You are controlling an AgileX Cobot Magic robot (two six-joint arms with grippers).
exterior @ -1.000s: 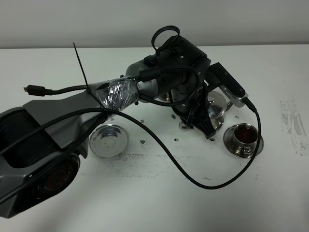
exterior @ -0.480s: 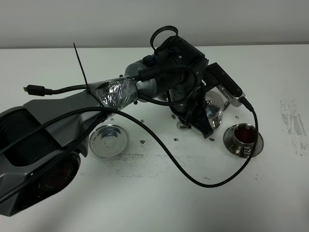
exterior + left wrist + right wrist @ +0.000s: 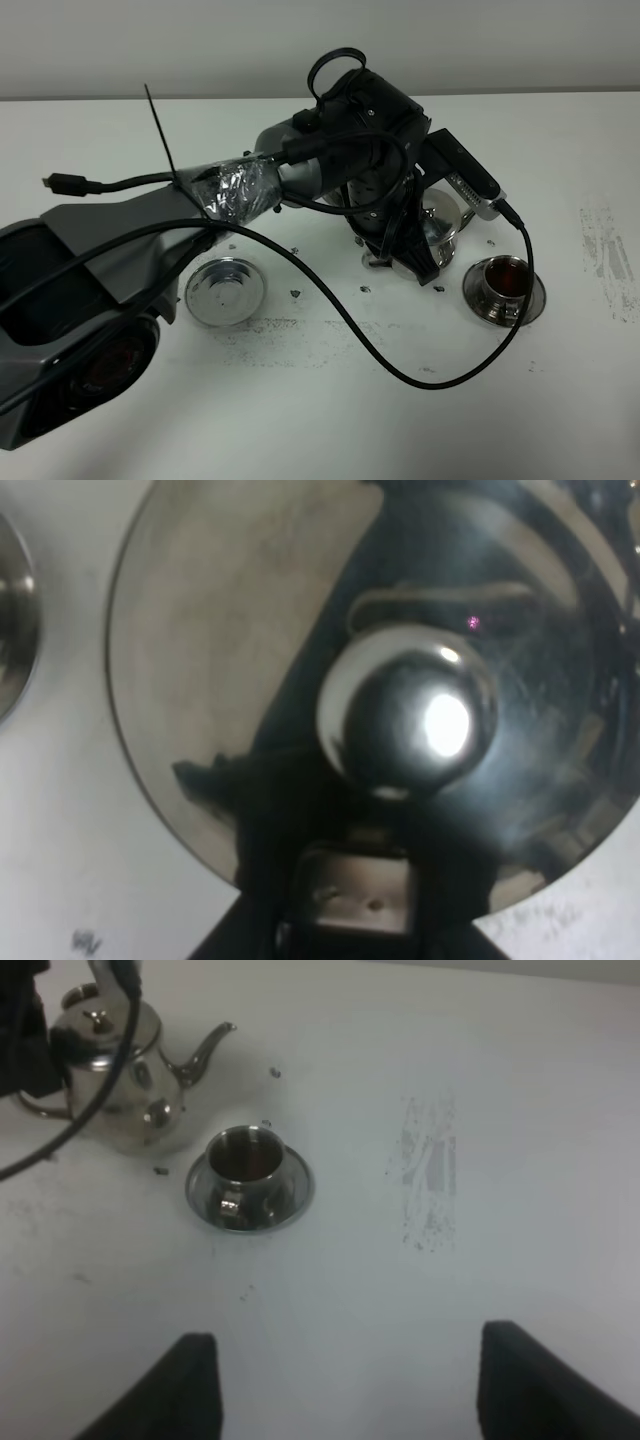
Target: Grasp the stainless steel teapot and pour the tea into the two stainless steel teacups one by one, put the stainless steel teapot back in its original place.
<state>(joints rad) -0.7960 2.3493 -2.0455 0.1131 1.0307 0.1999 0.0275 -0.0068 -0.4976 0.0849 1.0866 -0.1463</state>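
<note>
From the high camera, the left arm reaches across the white table and its bulky wrist hides most of the stainless steel teapot; only a shiny patch of the pot's body shows past the black housing, close beside the filled teacup, which stands on its saucer with dark tea in it. The second cup is not clear from here. The round steel tray lies bare near the middle of the table, well apart from the pot. The left gripper is mostly buried under its own wrist, with one dark finger tip showing below it, so its fingers cannot be made out as a pair in this view. In the left wrist picture the pot's lid fills the frame, seen from straight above with the round knob in the middle, so the pot is upright with its long axis vertical; the gripper's dark parts sit against the lid's edge, pressed together on what I take to be the handle, though the handle itself is hidden. In the right wrist picture the teapot is held upright above the table, its spout aimed away from the handle and over toward the far side of the cup, which stands just beside it. The right gripper hangs over bare table, its two fingers spread wide and holding nothing. No writing is readable anywhere.
</note>
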